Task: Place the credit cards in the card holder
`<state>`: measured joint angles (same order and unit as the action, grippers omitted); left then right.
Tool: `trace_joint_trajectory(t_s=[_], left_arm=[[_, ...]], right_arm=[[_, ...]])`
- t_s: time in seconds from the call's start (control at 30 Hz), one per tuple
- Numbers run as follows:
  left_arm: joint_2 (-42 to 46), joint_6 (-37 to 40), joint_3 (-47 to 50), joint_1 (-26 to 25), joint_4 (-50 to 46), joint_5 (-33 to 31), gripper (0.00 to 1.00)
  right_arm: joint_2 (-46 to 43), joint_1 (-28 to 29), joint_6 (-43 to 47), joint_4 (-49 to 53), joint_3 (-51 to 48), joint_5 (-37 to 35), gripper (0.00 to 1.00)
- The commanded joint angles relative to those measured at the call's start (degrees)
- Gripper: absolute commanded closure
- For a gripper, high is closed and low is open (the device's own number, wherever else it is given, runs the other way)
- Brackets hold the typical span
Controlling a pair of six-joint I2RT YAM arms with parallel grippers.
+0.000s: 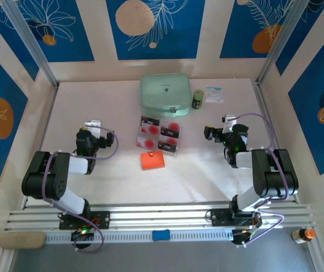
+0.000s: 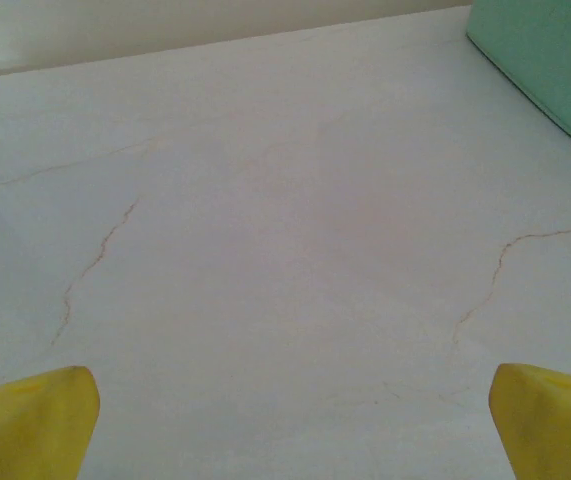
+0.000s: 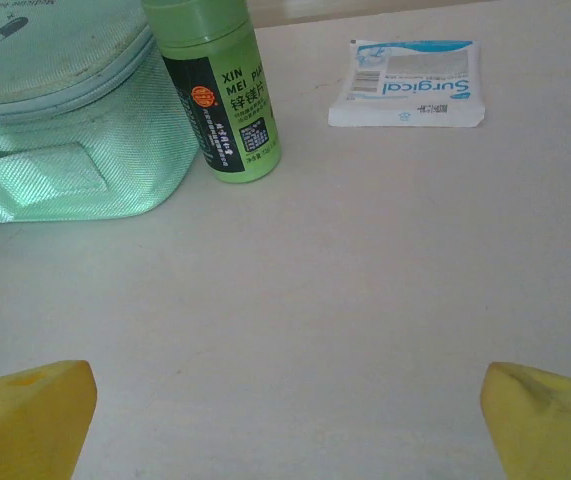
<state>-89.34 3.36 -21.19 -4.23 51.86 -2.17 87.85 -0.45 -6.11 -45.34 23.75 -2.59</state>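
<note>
Orange-red card holder [image 1: 152, 160] lies near centre, looks closed, nothing loaded yet. Just beyond it, the credit cards [image 1: 160, 134] sit in their clear tray [image 1: 172, 151]. I've got left gripper [image 2: 285, 420] and right gripper [image 3: 285, 420] spread wide, empty, flanking them. Whole job ahead.

Case: mint-green zipped fabric case [image 1: 163, 94] with rounded corners, at the table's far middle.
Bottle: small green plastic bottle [image 3: 220, 95] with a black label, upright, just beside the case.
Packet: flat white-and-blue "Surgical" packet [image 3: 408, 83], right of the bottle, apart from it.
Table: pale tabletop [image 2: 285, 250], thinly cracked.
</note>
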Motion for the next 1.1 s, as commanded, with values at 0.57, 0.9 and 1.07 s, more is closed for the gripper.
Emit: trace_joint_trajectory(t_s=[0.57, 0.9, 1.07], left_arm=[[-0.2, -0.5, -0.3, 0.4, 1.6, -0.5, 0.0], [-0.2, -0.5, -0.3, 0.5, 1.6, -0.6, 0.0], [-0.4, -0.8, -1.0, 0.6, 0.6, -0.2, 0.0]], right_arm=[[-0.6, -0.1, 0.7, -0.5, 0.4, 0.6, 0.01], [-0.6, -1.0, 0.0, -0.5, 0.4, 2.2, 0.01], [-0.5, -1.1, 0.0, -0.4, 0.6, 2.2, 0.01]])
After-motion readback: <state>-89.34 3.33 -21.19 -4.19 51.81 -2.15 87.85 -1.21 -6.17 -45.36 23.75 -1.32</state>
